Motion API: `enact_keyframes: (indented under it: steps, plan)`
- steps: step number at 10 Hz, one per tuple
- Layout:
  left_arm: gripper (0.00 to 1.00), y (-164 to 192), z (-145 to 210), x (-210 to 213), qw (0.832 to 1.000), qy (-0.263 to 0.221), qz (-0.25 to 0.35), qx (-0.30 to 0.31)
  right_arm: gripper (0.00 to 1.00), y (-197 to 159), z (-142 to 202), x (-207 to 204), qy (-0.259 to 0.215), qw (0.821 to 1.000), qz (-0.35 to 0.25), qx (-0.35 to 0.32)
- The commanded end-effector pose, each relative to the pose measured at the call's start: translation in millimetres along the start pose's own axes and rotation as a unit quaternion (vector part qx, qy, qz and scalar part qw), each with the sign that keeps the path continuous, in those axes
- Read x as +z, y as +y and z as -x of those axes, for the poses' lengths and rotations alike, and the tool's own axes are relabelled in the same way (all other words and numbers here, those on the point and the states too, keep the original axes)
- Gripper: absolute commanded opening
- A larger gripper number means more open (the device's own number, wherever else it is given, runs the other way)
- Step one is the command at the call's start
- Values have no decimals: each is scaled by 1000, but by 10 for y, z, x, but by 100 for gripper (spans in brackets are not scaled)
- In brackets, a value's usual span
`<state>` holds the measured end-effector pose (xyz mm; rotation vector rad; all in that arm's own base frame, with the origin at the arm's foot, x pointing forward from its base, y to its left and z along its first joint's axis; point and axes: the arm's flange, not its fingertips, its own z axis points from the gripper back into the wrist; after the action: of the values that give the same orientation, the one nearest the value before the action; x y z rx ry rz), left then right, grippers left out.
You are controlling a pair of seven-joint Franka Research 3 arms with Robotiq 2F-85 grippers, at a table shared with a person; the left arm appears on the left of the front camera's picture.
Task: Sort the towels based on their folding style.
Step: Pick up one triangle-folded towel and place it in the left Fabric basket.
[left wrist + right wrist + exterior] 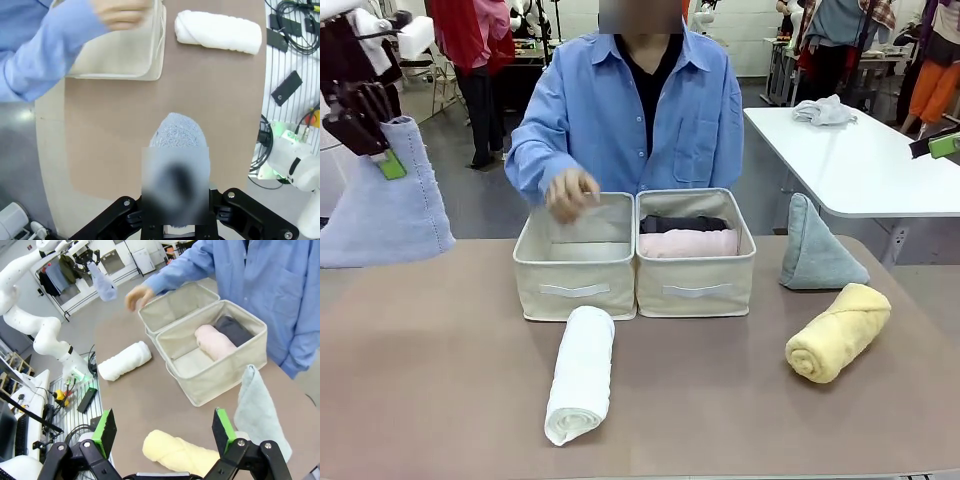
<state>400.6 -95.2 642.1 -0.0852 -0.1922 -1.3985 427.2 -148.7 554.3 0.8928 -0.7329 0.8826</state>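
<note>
My left gripper (378, 150) hangs high at the far left, shut on the top of the light blue cone towel (385, 205), which dangles above the table (180, 132). My right gripper (165, 432) stands open, its green pads (106, 430) wide apart above the yellow roll (177, 452). That yellow roll (837, 330) lies at the right, with the pale teal-green cone (817, 245) upright behind it. A white roll (582, 372) lies in front of the left box. Pink (688, 243) and dark grey (682, 223) rolls sit in the right box.
Two beige fabric boxes stand side by side mid-table: the left box (575, 270) holds nothing, the right box (696, 285) holds two rolls. The person's hand (570, 192) hovers over the left box. A white side table (860, 160) stands at the back right.
</note>
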Motion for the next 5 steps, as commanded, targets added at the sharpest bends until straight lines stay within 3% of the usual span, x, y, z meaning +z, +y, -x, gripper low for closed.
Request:
enact_keyframes:
  steps: [1, 3, 5]
  plan:
    - [19, -187, 542, 167, 999, 15, 28, 8, 100, 9, -12, -3, -6, 1000, -4, 0]
    - [19, -556, 1154, 235, 999, 1, 12, 49, 100, 9, -12, -3, -6, 1000, -4, 0]
    - [19, -603, 1260, 203, 998, 2, 11, 59, 100, 9, -12, -3, -6, 1000, -4, 0]
